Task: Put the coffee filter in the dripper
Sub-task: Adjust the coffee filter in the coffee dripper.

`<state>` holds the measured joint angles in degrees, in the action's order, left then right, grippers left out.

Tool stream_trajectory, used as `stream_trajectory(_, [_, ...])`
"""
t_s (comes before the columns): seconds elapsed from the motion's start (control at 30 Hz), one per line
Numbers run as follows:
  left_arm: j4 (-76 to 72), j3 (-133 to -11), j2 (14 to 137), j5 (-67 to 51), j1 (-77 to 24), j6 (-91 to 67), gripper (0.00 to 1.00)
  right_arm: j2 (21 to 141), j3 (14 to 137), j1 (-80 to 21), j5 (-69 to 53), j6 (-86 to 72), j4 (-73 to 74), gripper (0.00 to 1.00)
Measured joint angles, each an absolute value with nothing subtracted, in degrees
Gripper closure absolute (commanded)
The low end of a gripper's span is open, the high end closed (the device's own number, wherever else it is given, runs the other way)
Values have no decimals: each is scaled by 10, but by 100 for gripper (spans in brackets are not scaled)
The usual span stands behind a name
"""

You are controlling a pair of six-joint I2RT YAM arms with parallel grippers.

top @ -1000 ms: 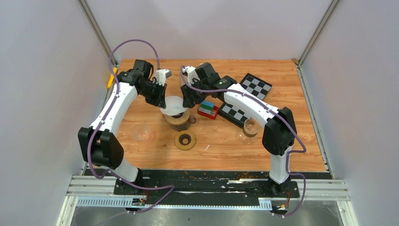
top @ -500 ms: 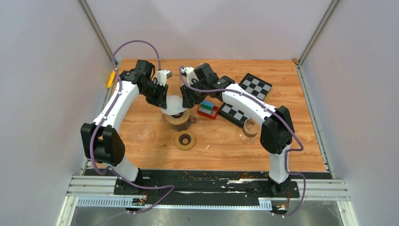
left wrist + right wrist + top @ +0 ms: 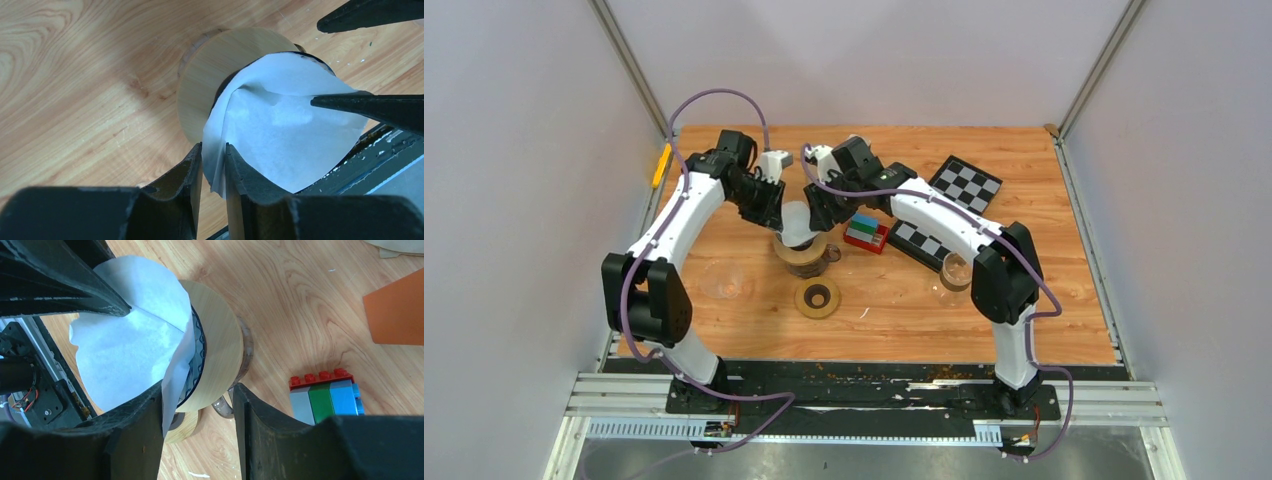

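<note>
The white paper coffee filter (image 3: 796, 222) stands as a cone in the mouth of the dripper (image 3: 804, 252), a glass cup with a pale wooden collar (image 3: 210, 80). My left gripper (image 3: 213, 147) is open, its fingers a little apart on either side of the filter's (image 3: 280, 135) near edge. My right gripper (image 3: 199, 387) is open too and straddles the dripper's rim (image 3: 220, 350). One of its fingers (image 3: 370, 107) lies inside against the filter (image 3: 125, 345), the other outside by the glass handle.
A wooden ring (image 3: 817, 298) lies in front of the dripper. Clear glasses stand at the left (image 3: 727, 283) and right (image 3: 957, 270). A stack of coloured bricks (image 3: 325, 395) sits just right of the dripper, with two checkerboard plates (image 3: 969, 182) to the right of it.
The left gripper's jaws have parted from the filter's edge. Both grippers have drawn closer together over the dripper, and the filter looks narrower and more upright.
</note>
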<state>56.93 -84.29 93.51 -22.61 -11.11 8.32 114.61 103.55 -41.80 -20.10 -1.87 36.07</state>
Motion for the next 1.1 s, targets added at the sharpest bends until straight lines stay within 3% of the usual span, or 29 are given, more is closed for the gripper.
stream_trajectory(0.47, [545, -824, 940, -237, -111, 83, 67, 1162, 1041, -418, -201, -18, 349, 52])
stream_trajectory(0.8, [556, -824, 940, -227, -111, 96, 48, 1162, 1046, -418, -196, -16, 354, 47])
stream_trajectory(1.1, [580, -846, 940, -210, -111, 100, 40, 1162, 1062, -418, -197, -13, 375, 44])
